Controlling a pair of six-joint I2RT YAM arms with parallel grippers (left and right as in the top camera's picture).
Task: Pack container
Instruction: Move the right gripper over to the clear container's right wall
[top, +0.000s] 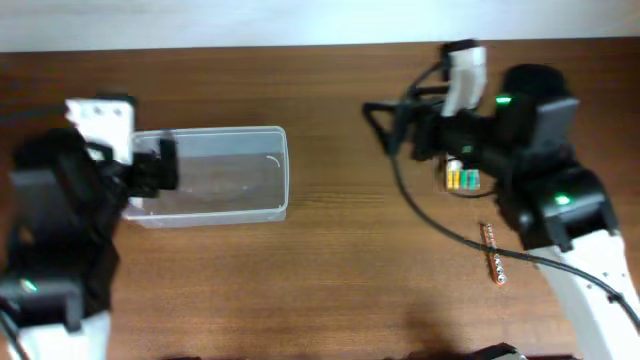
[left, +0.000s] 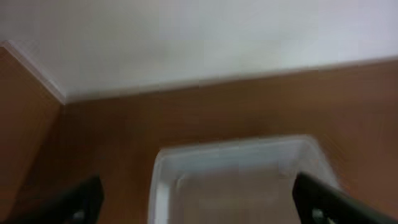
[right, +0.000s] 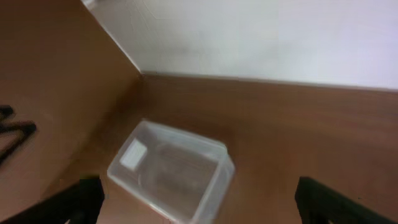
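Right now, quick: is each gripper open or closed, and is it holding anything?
Left gripper: open, holding nothing.
Right gripper: open, holding nothing.

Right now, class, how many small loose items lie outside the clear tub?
2: a yellow-green pack partly under the right arm, and a thin striped stick nearer the front. The arm may hide more.

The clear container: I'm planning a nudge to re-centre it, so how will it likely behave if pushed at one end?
Probably light: the container looks empty and thin-walled. It should slide rather than tip, sitting low and wide on the smooth table. Pushed off-centre, it may swing round, and its walls might flex under a pinch.
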